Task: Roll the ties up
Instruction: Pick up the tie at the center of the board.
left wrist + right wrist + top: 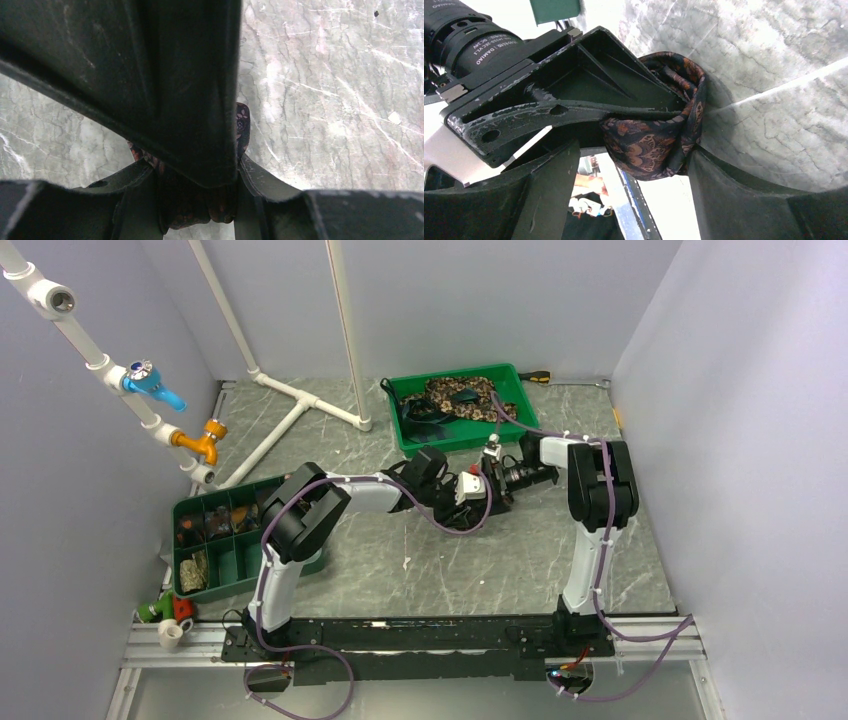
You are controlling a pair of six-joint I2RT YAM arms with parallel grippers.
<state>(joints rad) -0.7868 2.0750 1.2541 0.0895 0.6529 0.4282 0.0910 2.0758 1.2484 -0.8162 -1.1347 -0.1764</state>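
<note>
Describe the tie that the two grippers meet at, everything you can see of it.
The rolled tie is soft dark fabric with an orange-brown paisley pattern, wound into a compact bundle with layered folds showing. The left gripper is clamped on it. The right gripper stands open around it, one finger seemingly touching its side. It sits over the grey marbled table; contact there is hidden.

**Tie [200, 212] bunched in left gripper [197, 195]**

The jaws pinch the dark, patterned fabric between them. A broad black part [165, 75] slants down from above, covering most of the tie and pressing against it. The grey marbled table [340, 90] lies behind.
</note>
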